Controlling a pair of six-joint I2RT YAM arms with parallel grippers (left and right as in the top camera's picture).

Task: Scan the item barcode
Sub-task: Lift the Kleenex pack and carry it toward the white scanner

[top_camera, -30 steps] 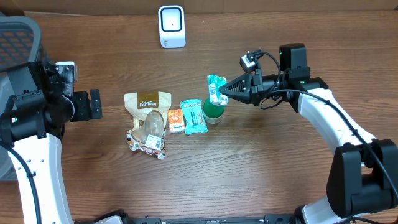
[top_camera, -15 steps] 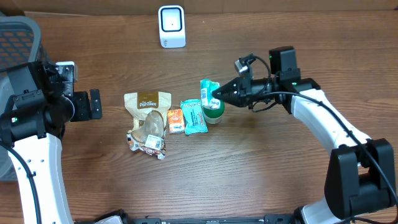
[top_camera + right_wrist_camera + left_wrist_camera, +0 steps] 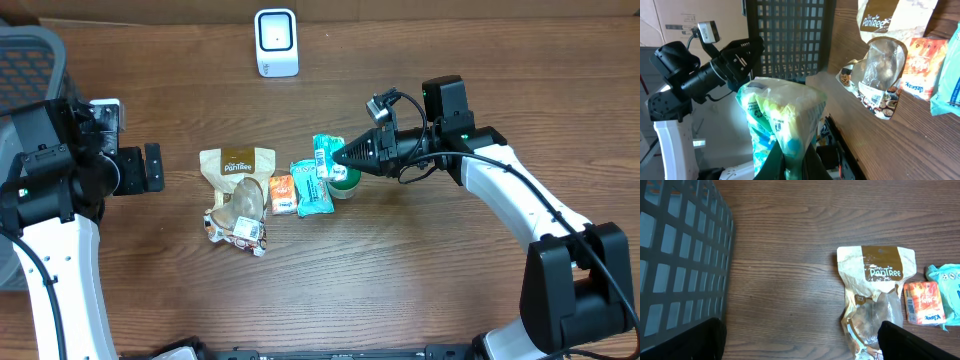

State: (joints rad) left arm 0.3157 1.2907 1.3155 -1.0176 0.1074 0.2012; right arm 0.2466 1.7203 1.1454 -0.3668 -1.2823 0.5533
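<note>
Two dark blurs at the bottom corners of the left wrist view are all that shows of the left gripper (image 3: 800, 347), its fingers (image 3: 916, 342) set wide apart with nothing between them. A dark plastic mesh basket (image 3: 682, 255) is cut off by the frame edge. The right gripper (image 3: 338, 156) is clamped on a crinkly teal-and-green snack packet (image 3: 322, 158), held above the table. In its own wrist view the packet (image 3: 782, 120) fills the middle and covers most of the fingertips. A white patch on the packet shows from overhead, striped like a barcode. Beneath it, a green round item (image 3: 346, 181) is mostly hidden, so I cannot tell what it is.

On the wooden table (image 3: 420, 270) lie a tan paper "Pantree" pouch (image 3: 237, 163) with a crumpled clear window and a printed label (image 3: 238, 218), a small orange carton (image 3: 282, 194) and a teal wrapped bar (image 3: 312, 188), close together. A white boxy barcode scanner (image 3: 276, 42) stands at the far edge, well apart from the packet.

Over the last second the right arm has carried the packet leftward and slightly nearer the camera's lower edge, so it now overlaps the teal bar's corner. The left arm has not moved.
</note>
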